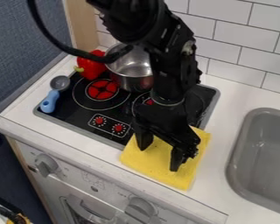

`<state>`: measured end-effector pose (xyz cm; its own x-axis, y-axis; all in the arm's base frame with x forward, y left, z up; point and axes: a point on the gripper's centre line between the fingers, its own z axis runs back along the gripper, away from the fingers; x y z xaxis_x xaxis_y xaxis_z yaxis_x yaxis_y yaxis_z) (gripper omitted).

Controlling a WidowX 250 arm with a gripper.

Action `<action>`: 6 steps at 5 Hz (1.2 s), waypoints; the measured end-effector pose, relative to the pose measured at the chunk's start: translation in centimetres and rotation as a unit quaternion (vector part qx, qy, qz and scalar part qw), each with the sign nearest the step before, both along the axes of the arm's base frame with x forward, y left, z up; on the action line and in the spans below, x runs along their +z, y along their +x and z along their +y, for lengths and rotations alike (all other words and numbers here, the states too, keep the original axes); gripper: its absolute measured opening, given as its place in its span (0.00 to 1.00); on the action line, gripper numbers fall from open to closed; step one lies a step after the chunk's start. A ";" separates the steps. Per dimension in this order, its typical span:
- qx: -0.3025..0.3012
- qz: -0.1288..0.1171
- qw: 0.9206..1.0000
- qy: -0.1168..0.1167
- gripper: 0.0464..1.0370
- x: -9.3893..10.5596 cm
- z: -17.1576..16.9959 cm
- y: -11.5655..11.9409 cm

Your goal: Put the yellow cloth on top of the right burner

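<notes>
- a ladle (pixel 51 98) with a blue handle lies by the stove's left edge, its bowl to the far side; set there, it leaves the burners free.
- the red pepper (pixel 91 65) rests at the far left, beside the pot, green stem towards the near left.
- the left burner (pixel 103 89) shows red and bare, with two red dials (pixel 109 124) on the near side of it.
- a metal pot (pixel 132 68) stands upright on the far part of the stove (pixel 70 105), partly behind the arm; being so far back, it probably won't hinder the cloth.
- the right burner (pixel 148 101) is mostly hidden by the arm, which hangs down across it.
- the pincer (pixel 159 159) is wide open, holding nothing, one finger to each side of the cloth's middle, likely so that closing would gather a fold; whether the tips touch it, i cannot tell.
- the yellow cloth (pixel 163 171) lies spread flat at the stove's near right, reaching onto the tabletop (pixel 227 98); it needs lifting and moving farther back.
- the grey sink (pixel 265 159) is at the right, well apart from this work.
</notes>
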<state>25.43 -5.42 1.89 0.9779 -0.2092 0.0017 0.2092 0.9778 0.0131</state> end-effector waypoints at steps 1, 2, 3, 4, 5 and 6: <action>0.004 0.000 1.000 0.020 0.96 -1.1 0.3 0.8; -0.016 -0.009 0.999 0.042 0.96 -1.3 0.0 1.9; -0.014 -0.027 0.998 0.050 0.96 -1.5 -1.6 4.2; 0.018 -0.042 0.998 0.046 0.96 -1.4 -3.5 7.1; 0.046 -0.045 0.997 0.044 0.96 -1.2 -4.6 10.3; 0.070 -0.050 0.995 0.052 0.96 -1.0 -4.2 12.8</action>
